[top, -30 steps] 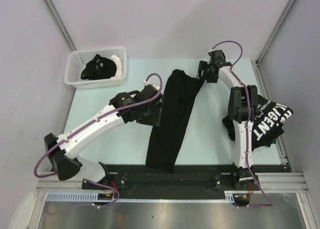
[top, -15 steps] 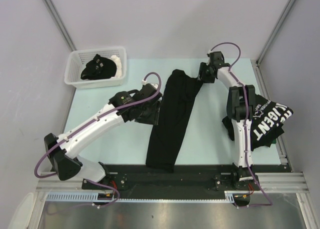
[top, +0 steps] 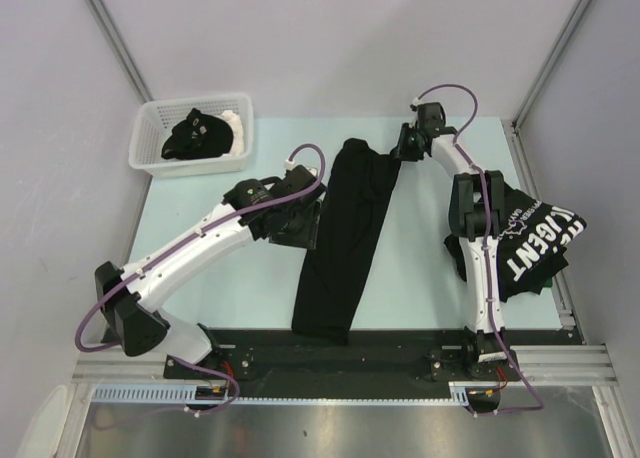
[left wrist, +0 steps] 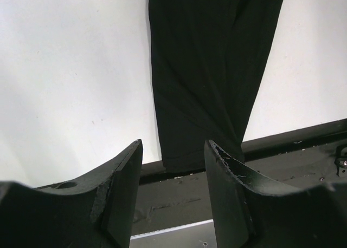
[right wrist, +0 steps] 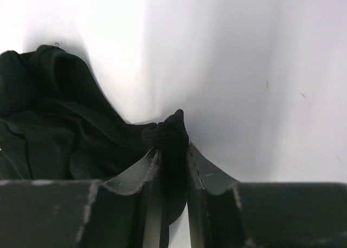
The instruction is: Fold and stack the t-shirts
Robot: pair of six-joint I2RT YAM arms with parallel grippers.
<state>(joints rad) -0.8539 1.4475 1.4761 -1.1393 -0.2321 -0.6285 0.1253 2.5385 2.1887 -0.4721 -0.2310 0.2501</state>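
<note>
A black t-shirt (top: 345,238) lies folded into a long narrow strip down the middle of the table. My right gripper (top: 402,146) is at its far right corner, shut on a bunched fold of the fabric (right wrist: 169,130), which sticks up between the fingers (right wrist: 172,146). My left gripper (top: 300,226) hovers at the strip's left edge, open and empty (left wrist: 173,167), with the shirt's lower half (left wrist: 211,69) ahead of it. A second black t-shirt with big white lettering (top: 535,240) lies crumpled at the right table edge.
A white slotted basket (top: 152,156) at the far left corner holds another black garment (top: 198,134). The black base rail (top: 400,353) runs along the near edge under the strip's end. Grey walls close in on three sides.
My right gripper slid a little left and back onto the strip's far right corner and closed on the fabric. The left arm shifted only slightly.
</note>
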